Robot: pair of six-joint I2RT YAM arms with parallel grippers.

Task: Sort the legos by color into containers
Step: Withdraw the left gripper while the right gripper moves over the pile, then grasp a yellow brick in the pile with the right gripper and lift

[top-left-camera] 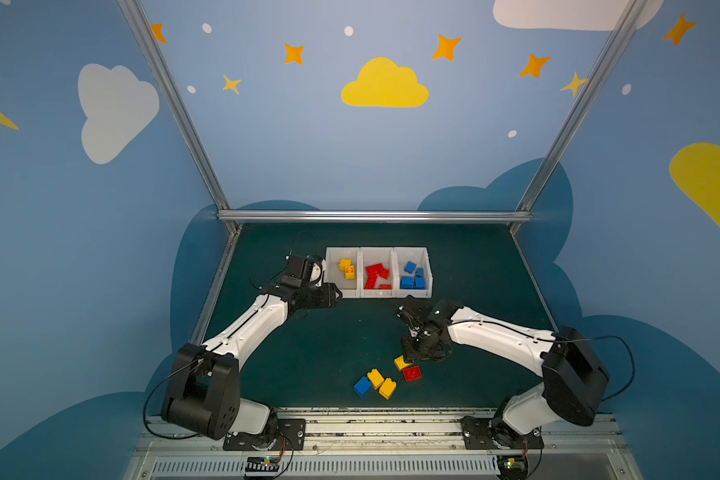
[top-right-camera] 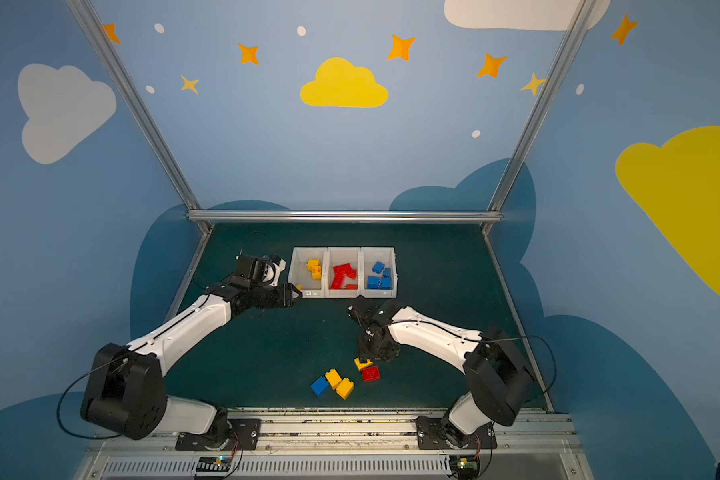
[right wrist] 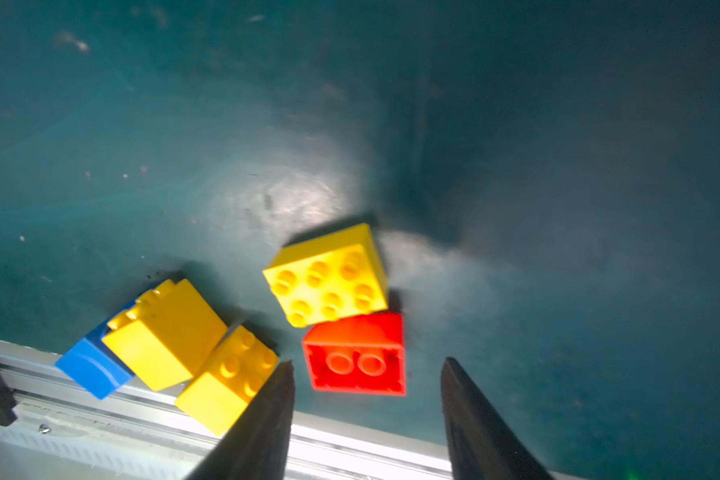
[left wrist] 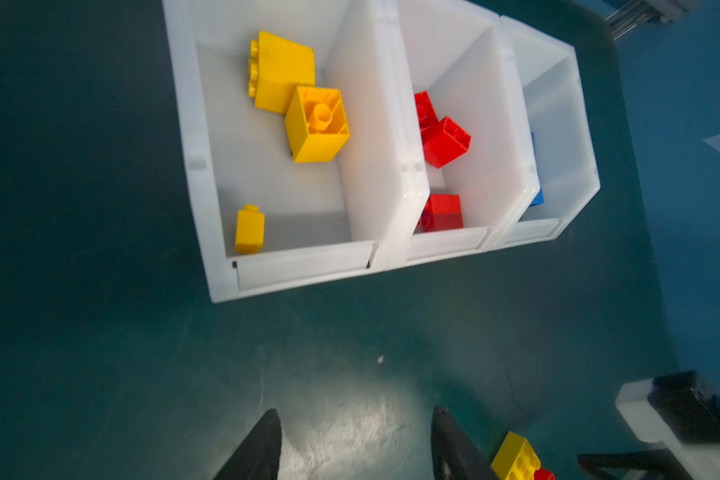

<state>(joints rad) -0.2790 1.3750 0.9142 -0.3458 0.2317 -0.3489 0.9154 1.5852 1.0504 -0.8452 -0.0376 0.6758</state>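
Three white bins stand touching in a row toward the far edge of a dark green table (top-left-camera: 474,266), seen in both top views. The left bin (top-left-camera: 332,274) holds yellow Lego bricks (top-left-camera: 346,268), the middle bin (top-left-camera: 363,270) red bricks (top-left-camera: 376,276), the right bin (top-left-camera: 428,270) blue bricks (top-left-camera: 413,277).

Five loose bricks lie near the table's front edge. A blue brick (right wrist: 94,365), a yellow brick (right wrist: 163,336) and a second yellow brick (right wrist: 225,382) sit touching in a cluster. Just beside them, a flat yellow six-stud brick (right wrist: 329,276) touches a red brick (right wrist: 356,355) that lies with its hollow underside showing.

The left gripper (left wrist: 356,444) hovers over bare table just in front of the left bin, jaws apart, holding nothing. The right gripper (right wrist: 368,419) hangs above the red brick, jaws spread apart and empty; in the right wrist view the brick appears between the fingertips (right wrist: 275,399).
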